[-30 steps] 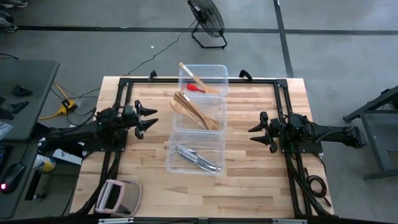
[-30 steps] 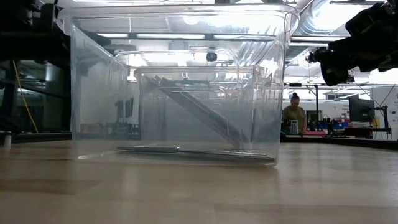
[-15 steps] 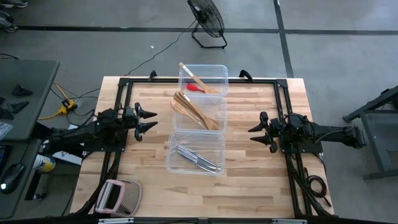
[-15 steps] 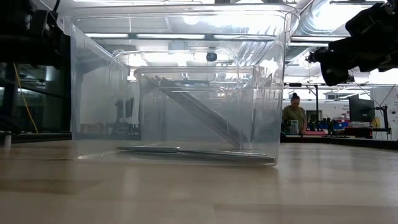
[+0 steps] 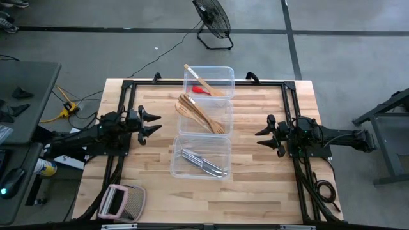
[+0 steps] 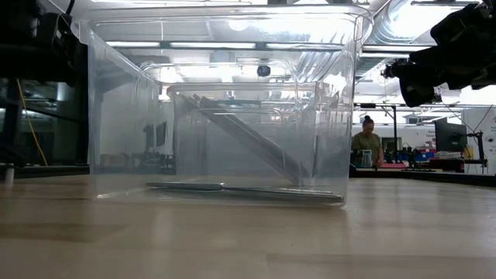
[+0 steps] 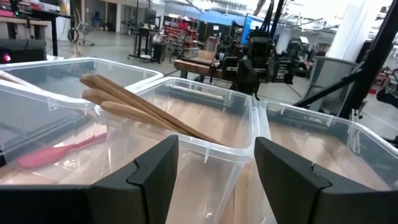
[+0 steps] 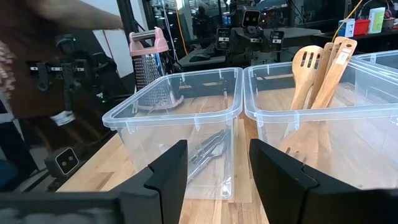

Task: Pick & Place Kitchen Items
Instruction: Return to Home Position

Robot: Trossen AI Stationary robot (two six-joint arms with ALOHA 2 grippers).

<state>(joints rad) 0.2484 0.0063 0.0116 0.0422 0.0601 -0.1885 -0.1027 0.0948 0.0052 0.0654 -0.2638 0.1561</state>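
Both grippers hover with fingers spread and nothing between them, on opposite sides of a row of three clear tubs down the middle of the wooden table (image 5: 262, 185). The left gripper (image 5: 152, 122) points inward from the left side, level with the middle tub (image 5: 220, 107). Its wrist view shows its two dark fingers (image 7: 155, 171) wide apart before that tub's wall. The right gripper (image 5: 263, 135) faces inward from the right side, near the seam between the middle tub and the near tub (image 5: 176, 156), and is well apart from both.

The kitchen items lie sorted. The wooden spoons and spatulas (image 5: 199, 113) lean together in the middle tub, handles jutting over its left rim. The silver cutlery (image 5: 203, 161) rests flat on the near tub's floor. The red utensil (image 5: 201, 91) sits in the far tub (image 5: 225, 70) beside a pale wooden utensil (image 5: 199, 79) propped across its corner.

A pink-handled grater (image 5: 121, 203) lies at the table's near left corner. A floor fan (image 5: 213, 22) stands beyond the table, and a person (image 6: 366, 143) sits far back in the room.
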